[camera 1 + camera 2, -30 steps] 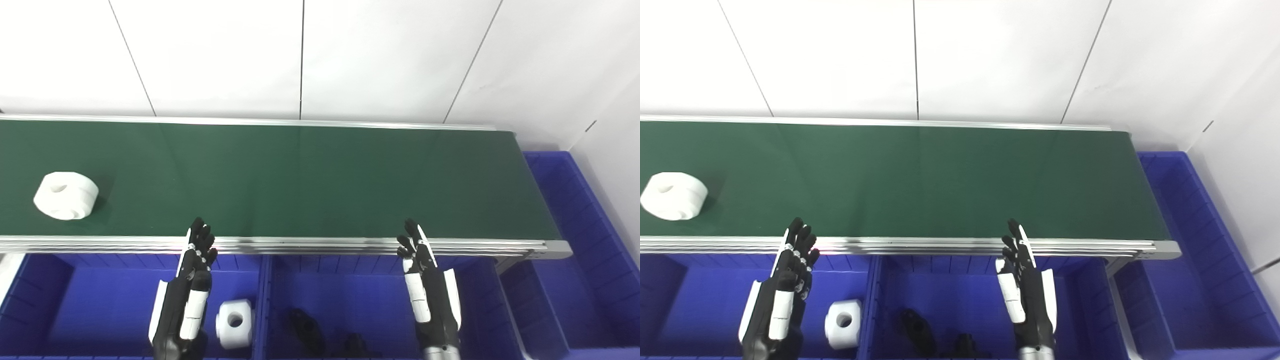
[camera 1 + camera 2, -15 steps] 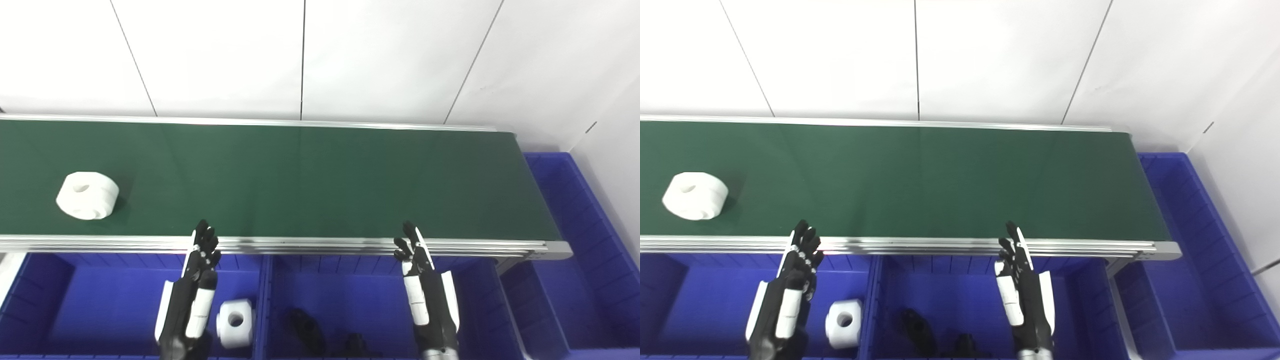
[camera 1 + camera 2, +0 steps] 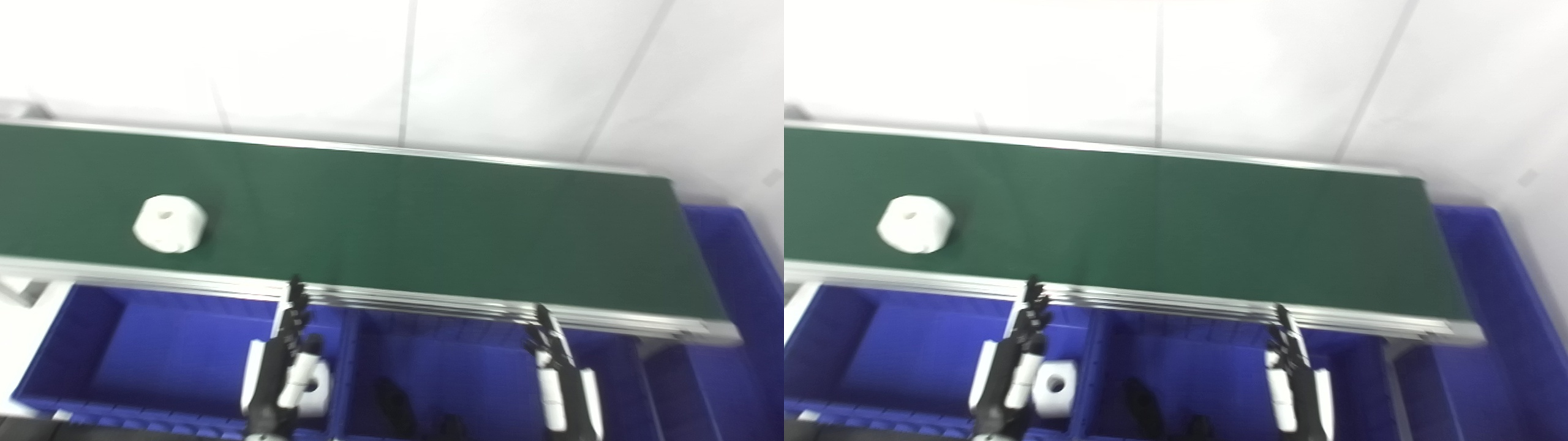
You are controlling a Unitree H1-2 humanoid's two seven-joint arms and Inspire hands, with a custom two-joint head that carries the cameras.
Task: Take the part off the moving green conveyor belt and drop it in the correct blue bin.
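Observation:
A white round part with a centre hole [image 3: 169,223] lies on the green conveyor belt [image 3: 392,220] at its left, also seen in the right eye view [image 3: 915,224]. My left hand [image 3: 285,361] is open and empty, fingers pointing up, over the left blue bin [image 3: 147,349] just below the belt's near rail. My right hand [image 3: 560,383] is open and empty over the middle blue bin [image 3: 453,361]. Both hands are apart from the part.
A white part [image 3: 1053,389] lies in the left bin beside my left hand. Dark parts [image 3: 395,407] lie in the middle bin. Another blue bin [image 3: 735,294] stands at the belt's right end. A white wall is behind the belt.
The camera has swung and the picture is blurred. The white part has travelled rightwards along the belt. Both hands stay open and sit lower in the picture.

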